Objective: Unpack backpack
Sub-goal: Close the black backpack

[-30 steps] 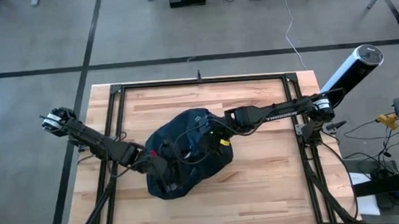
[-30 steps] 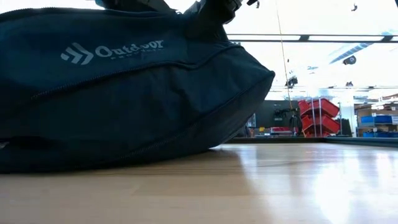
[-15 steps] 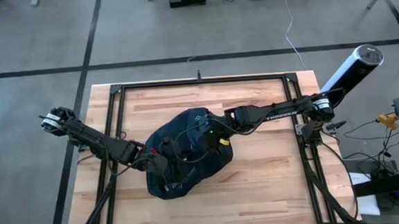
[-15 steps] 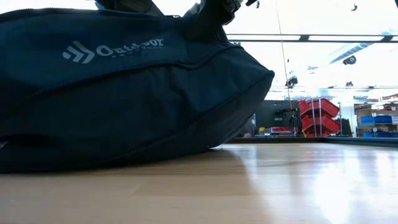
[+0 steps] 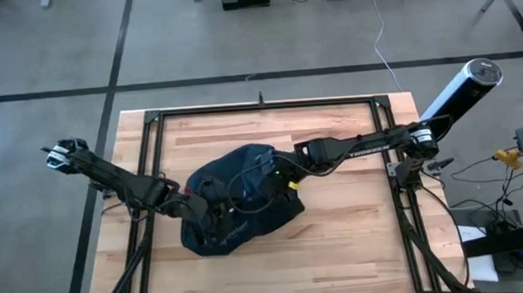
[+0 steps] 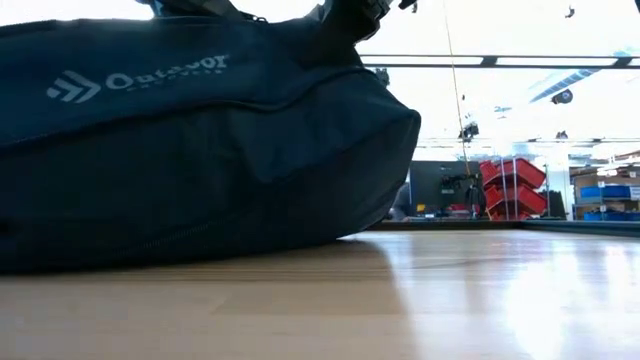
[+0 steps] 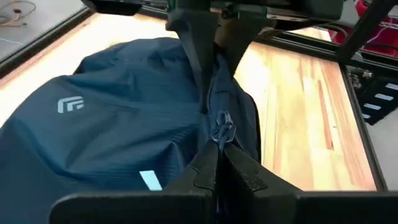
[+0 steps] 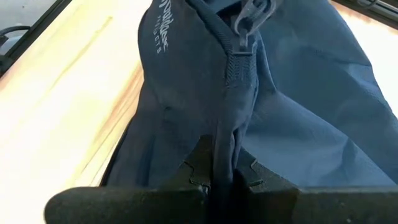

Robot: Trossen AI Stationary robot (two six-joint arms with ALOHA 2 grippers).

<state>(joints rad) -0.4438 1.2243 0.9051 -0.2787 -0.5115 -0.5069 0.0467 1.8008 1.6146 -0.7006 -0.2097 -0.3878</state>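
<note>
The dark navy backpack (image 5: 238, 207) lies on its side in the middle of the wooden table and fills the left of the low view (image 6: 180, 150). My left gripper (image 5: 206, 204) is at its left part, shut (image 7: 214, 158) on the zipper ridge. My right gripper (image 5: 281, 171) is at the pack's far right part, shut (image 8: 222, 165) on a raised fold of fabric. In the left wrist view, the right gripper (image 7: 208, 43) shows farther along the same ridge. My left gripper pinches the backpack's zipper ridge just behind the zipper pull (image 7: 222, 129) between its two fingers. It comes slanting down from the table's left, along the ridge. The pack's underside stays on the table. My right gripper pinches a raised fold of the backpack's fabric (image 8: 225, 140) between its two fingers, below a stitched tab (image 8: 239, 59). It comes slanting down from the table's right. The fabric is drawn up into a ridge; the pack rests on the table.
A black metal frame (image 5: 151, 121) runs around the tabletop. Bare wood lies on the near right side (image 5: 350, 250) and along the far side (image 5: 260, 128). Red bins (image 6: 515, 185) stand in the room beyond the table.
My left gripper has drawn back toward the table's left edge and risen slightly. The backpack's left and near part has slid left with it, while the end in my right gripper has stayed in place.
</note>
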